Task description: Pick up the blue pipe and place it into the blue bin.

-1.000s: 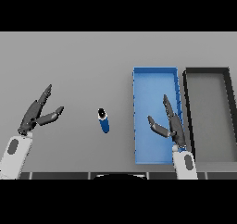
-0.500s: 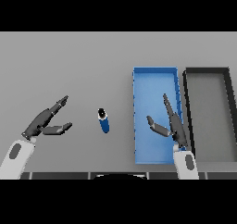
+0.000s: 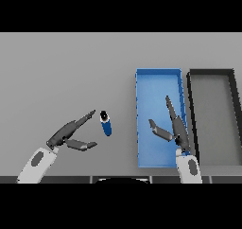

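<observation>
Left robot hand (image 3: 71, 134) (fingers spread) moved nearer blue pipe (image 3: 106, 124); right robot hand (image 3: 172, 126) spread too.

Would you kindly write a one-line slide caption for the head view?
Open left robot hand reaches beside the blue pipe on the grey table; right robot hand hovers over the blue bin.

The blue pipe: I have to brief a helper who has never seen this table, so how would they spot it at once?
On the grey table, look left of the blue bin, out on the bare surface. The blue pipe lies there, just beyond the left hand. It is the only small loose thing, a short blue tube with a dark end.
</observation>
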Robot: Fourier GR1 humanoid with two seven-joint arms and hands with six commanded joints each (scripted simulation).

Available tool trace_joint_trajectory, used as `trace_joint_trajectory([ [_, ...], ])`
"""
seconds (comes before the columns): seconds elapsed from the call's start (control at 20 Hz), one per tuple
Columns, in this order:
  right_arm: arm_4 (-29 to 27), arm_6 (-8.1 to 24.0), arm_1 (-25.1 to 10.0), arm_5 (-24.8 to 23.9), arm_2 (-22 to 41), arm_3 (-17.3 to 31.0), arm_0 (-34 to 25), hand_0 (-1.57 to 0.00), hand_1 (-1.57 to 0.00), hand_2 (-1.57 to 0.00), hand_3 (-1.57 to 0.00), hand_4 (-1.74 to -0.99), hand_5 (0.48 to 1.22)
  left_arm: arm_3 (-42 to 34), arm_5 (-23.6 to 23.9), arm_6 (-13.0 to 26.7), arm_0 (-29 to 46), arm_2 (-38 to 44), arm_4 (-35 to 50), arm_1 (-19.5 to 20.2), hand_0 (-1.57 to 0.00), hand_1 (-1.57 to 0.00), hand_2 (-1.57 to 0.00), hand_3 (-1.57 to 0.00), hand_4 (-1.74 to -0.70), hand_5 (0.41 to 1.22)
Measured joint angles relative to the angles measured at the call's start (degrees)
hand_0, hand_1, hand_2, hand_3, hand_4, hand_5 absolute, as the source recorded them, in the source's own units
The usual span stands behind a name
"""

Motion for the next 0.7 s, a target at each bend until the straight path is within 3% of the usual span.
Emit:
trace_joint_trajectory([
  [0.2,0.57,0.05,0.57,-0.25,0.46,0.55,0.4,0.0,0.0,0.0,0.0,-1.229,0.621,3.97,0.7,2.26,-2.14,-1.86,-1.3,-4.84,0.0,0.0,0.0,0.0,-1.2,0.467],
  [0.35,0.06,-0.65,0.33,-0.03,0.17,-0.02,1.25,0.0,0.0,0.0,0.0,-1.212,0.61,8.7,0.45,1.66,-4.2,-2.58,-2.11,-8.33,0.0,0.0,0.0,0.0,-1.19,0.469],
  [0.5,-0.03,0.95,0.2,-0.07,-0.08,-0.27,1.26,0.0,0.0,0.0,0.0,-1.204,0.607,12.09,0.72,2.13,-7.92,-3.59,-3.89,-11.33,0.0,0.0,0.0,0.0,-1.14,0.459],
  [0.7,-0.25,-0.57,-0.03,0.29,-0.13,-0.08,1.94,0.0,0.0,0.0,0.0,-1.207,0.607,15.2,-0.51,-0.88,-9.29,-4.01,-3.38,-14.26,0.0,0.0,0.0,0.0,-1.19,0.513],
])
